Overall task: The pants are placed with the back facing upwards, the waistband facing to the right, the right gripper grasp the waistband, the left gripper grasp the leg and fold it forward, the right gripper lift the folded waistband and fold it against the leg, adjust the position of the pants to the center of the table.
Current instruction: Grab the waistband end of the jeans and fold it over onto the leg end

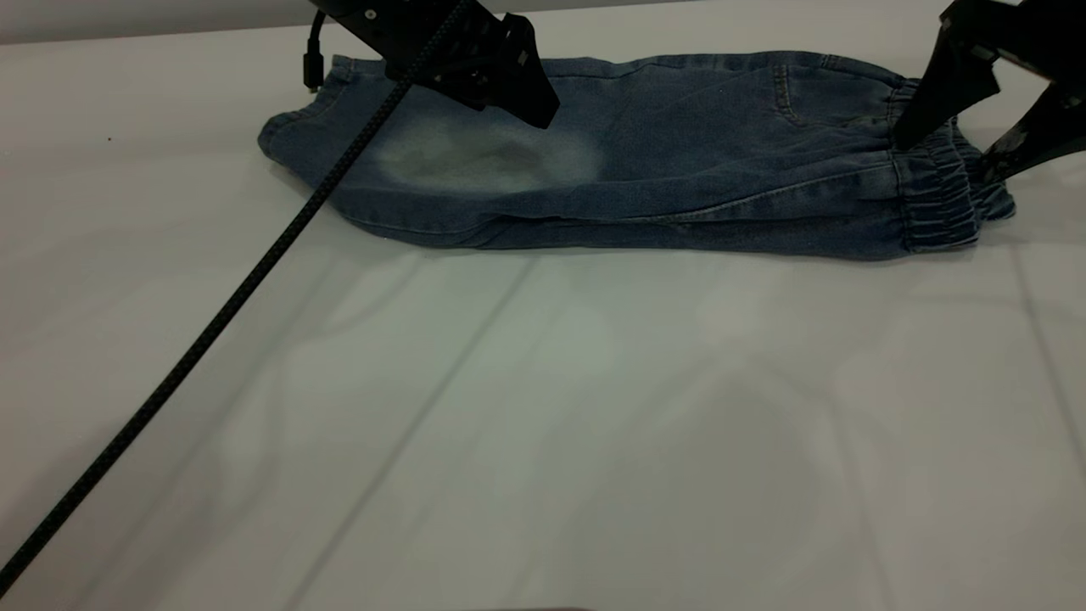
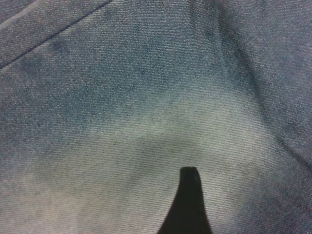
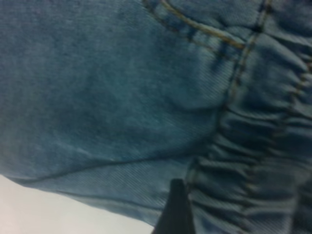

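Note:
The pants lie folded lengthwise into a long strip at the far side of the table, with the waistband at the right end. The upper layer is a plain leg with a pale patch; the printed leg is hidden. My left gripper hovers just above that patch, open, with only one finger showing in its wrist view. My right gripper is open, its fingers straddling the gathered waistband, with one finger beside the ruffles.
A black braided cable runs diagonally from the left arm down to the near left corner. A small connector hangs by the leg hems. White tabletop stretches from the pants to the near edge.

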You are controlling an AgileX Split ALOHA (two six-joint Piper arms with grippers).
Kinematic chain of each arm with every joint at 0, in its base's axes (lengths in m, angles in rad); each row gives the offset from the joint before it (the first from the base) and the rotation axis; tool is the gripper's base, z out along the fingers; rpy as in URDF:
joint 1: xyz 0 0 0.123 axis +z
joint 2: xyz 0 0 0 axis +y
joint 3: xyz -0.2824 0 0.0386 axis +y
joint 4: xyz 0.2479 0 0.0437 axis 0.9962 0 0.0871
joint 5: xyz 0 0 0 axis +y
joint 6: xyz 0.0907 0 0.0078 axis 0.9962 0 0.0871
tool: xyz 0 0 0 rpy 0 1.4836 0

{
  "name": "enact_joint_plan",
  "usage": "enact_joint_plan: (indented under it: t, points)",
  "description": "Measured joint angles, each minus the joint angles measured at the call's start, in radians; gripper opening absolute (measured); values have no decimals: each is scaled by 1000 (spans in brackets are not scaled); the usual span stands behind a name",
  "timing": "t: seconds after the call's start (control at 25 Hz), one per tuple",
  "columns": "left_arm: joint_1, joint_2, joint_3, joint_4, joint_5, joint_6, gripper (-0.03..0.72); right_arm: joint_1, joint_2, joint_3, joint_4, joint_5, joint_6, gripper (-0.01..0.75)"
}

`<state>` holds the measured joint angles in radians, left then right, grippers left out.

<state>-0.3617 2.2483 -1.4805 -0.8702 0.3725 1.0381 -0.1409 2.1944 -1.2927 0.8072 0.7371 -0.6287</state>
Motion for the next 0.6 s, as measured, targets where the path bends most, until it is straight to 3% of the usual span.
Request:
enact_joint_plan:
  t: [0.48, 0.6]
  points:
    - [0, 0, 0, -26, -10, -1, 568, -2, 96, 0, 314, 66, -301, 565]
    - [0, 0, 0, -27, -13, -1, 568, -2, 98, 0, 319, 69, -313, 502]
